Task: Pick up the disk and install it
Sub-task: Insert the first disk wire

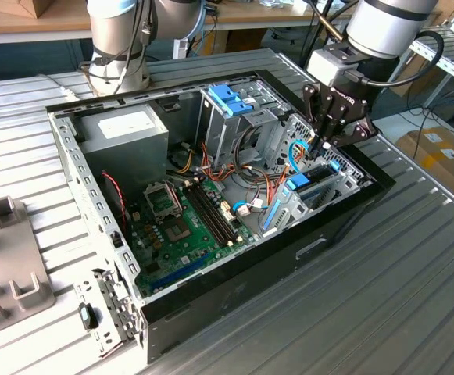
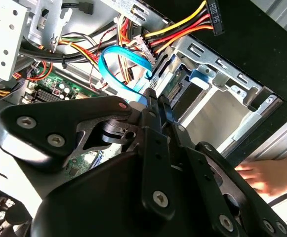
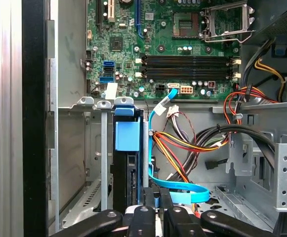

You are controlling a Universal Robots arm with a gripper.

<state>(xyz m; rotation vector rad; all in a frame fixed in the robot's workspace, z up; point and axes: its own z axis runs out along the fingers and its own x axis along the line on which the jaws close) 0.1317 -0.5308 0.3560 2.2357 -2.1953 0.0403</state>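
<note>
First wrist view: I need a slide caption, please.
Gripper close to the disk, slotted edgewise in the drive bay.

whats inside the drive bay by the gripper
In the first wrist view the disk stands on edge in the drive bay, its blue rail showing, with a blue cable beside it. The gripper covers the disk's near end, so how deep it sits is hidden.
</note>
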